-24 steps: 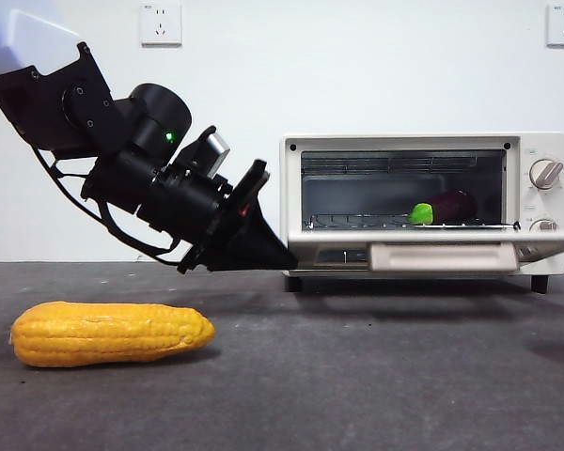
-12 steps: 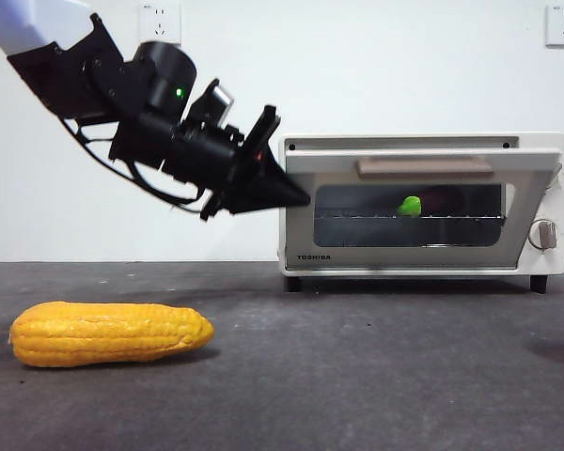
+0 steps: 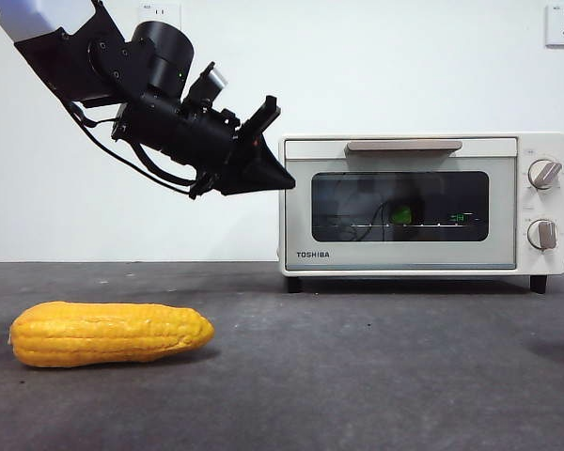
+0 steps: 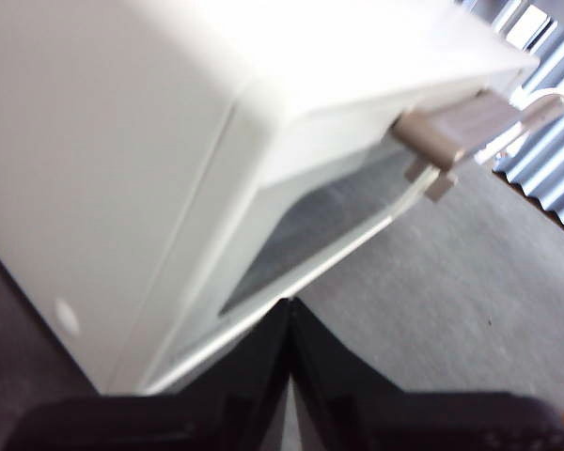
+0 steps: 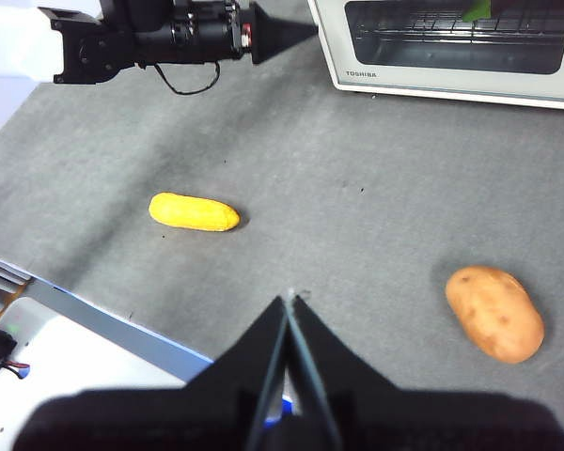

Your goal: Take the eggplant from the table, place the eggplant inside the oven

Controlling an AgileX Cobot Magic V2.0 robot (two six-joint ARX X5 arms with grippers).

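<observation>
Front view: left gripper (image 3: 280,178), jaws pressed together and empty, beside the Toshiba oven (image 3: 423,204); best back straight off, eggplant (image 3: 401,215) inside.

The eggplant (image 3: 401,215) lies inside the closed oven (image 3: 423,203) at the bench's (image 3: 357,376) back; the corn cob (image 3: 110,333) lies front left, the potato (image 5: 494,312) front right.

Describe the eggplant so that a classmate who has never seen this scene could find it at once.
Find the cream-white oven at the back of the table, its door shut. Look through the dark glass: the eggplant lies inside on the wire rack. Its bright green cap sets it apart; the corn and potato lie outside.
</observation>
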